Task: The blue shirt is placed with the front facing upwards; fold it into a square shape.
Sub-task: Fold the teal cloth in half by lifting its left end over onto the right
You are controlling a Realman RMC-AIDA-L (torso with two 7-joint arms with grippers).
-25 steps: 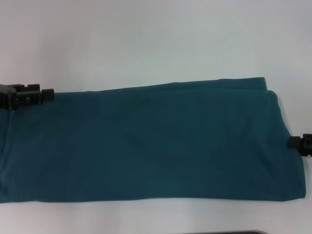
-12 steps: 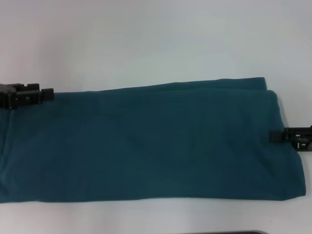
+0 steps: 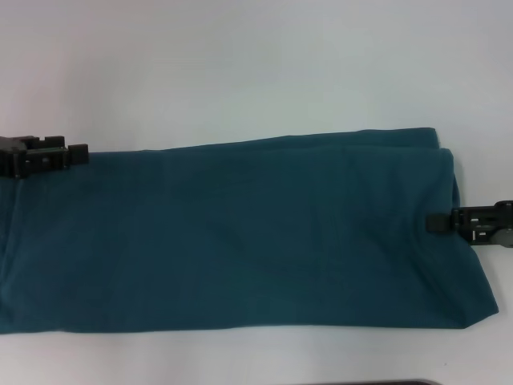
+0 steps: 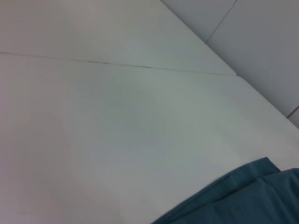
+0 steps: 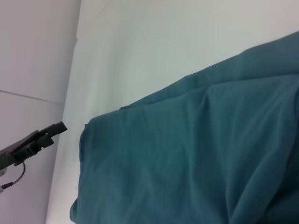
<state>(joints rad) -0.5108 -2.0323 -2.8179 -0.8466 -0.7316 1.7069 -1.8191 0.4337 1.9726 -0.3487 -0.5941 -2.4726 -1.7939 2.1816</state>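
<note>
The blue shirt (image 3: 240, 233) lies as a long, plain teal band across the white table (image 3: 240, 64), with no print showing. Its right end is doubled, and a lower layer sticks out at the far right corner. My left gripper (image 3: 78, 151) sits at the shirt's far left edge, raised above the cloth. My right gripper (image 3: 435, 222) reaches in from the right over the shirt's right end, about midway across the band. The shirt's corner shows in the left wrist view (image 4: 247, 200). The right wrist view shows the shirt (image 5: 187, 158) and, farther off, the left gripper (image 5: 52, 129).
The white table stretches bare beyond the shirt's far edge. A seam line (image 4: 117, 64) crosses the tabletop in the left wrist view. A dark strip (image 3: 377, 382) shows at the near edge of the head view.
My right gripper has moved left from beside the shirt's right edge to over its right end. The cloth there has drawn in slightly. The left gripper has not moved.
</note>
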